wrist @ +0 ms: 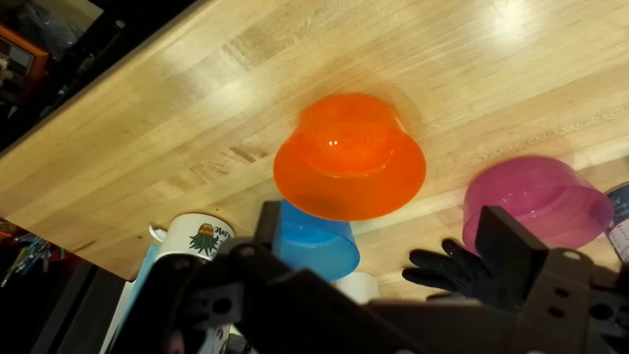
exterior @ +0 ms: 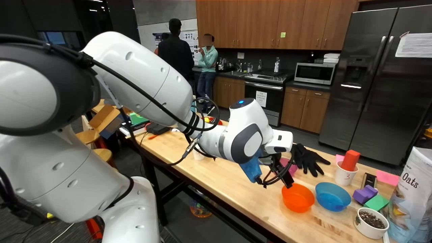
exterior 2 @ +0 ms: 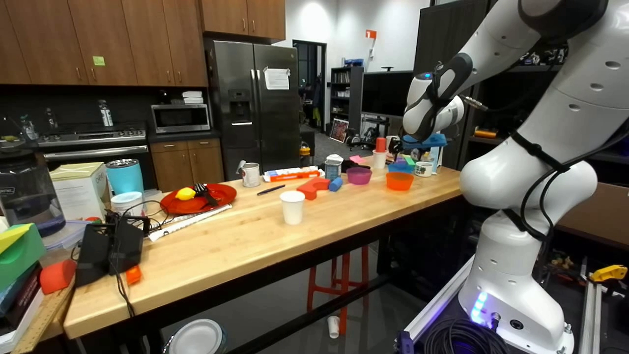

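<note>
Two fingers of the gripper (wrist: pixel 383 223) stand wide apart, gripping nothing, which leaves the wrist view open onto the nearby orange bowl (wrist: pixel 349 155), at their eleven o'clock. It sits mouth up on the table (wrist: pixel 147 137), probably kept steady by a flat base, with the blue bowl (wrist: pixel 319 248) at its seven o'clock and the pink bowl (wrist: pixel 540 196) just past three. Its inside looks glossy and bare.

The gripper (wrist: pixel 383 215) is black. There are an orange bowl (wrist: pixel 350 162), a blue bowl (wrist: pixel 317 243) and a pink bowl (wrist: pixel 538 196); the white pot (wrist: pixel 196 235) carries a green-and-orange pineapple pattern.
</note>
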`<state>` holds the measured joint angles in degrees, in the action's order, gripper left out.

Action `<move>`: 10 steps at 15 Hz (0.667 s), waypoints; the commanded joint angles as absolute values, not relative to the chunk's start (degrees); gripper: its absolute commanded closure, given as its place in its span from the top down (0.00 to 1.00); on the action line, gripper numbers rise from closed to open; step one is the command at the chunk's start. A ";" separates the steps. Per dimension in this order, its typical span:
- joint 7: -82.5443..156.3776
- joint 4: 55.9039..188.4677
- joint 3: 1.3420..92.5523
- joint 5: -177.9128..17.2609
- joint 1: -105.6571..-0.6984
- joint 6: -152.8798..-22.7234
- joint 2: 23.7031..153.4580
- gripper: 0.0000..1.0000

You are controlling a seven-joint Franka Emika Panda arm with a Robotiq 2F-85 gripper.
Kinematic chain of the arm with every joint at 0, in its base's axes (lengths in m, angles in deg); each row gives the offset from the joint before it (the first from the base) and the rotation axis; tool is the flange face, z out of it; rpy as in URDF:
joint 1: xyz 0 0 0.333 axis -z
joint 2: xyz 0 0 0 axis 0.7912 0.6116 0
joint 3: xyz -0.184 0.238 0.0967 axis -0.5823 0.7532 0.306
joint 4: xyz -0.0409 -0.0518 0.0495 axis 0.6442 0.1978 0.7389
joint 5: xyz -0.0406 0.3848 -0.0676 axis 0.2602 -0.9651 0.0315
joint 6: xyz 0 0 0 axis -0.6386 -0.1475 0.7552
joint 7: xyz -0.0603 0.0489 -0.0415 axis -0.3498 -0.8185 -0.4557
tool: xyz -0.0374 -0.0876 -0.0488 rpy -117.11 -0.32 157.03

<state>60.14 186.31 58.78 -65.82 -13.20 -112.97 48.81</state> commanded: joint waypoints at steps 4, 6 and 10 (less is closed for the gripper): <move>56.78 185.36 55.54 -67.00 -18.03 -110.67 44.56 1.00; 56.02 184.70 54.87 -67.06 -19.34 -109.39 43.65 1.00; 57.51 184.53 55.01 -66.13 -19.99 -109.54 43.99 1.00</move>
<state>57.34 184.65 55.56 -66.49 -19.47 -109.77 44.00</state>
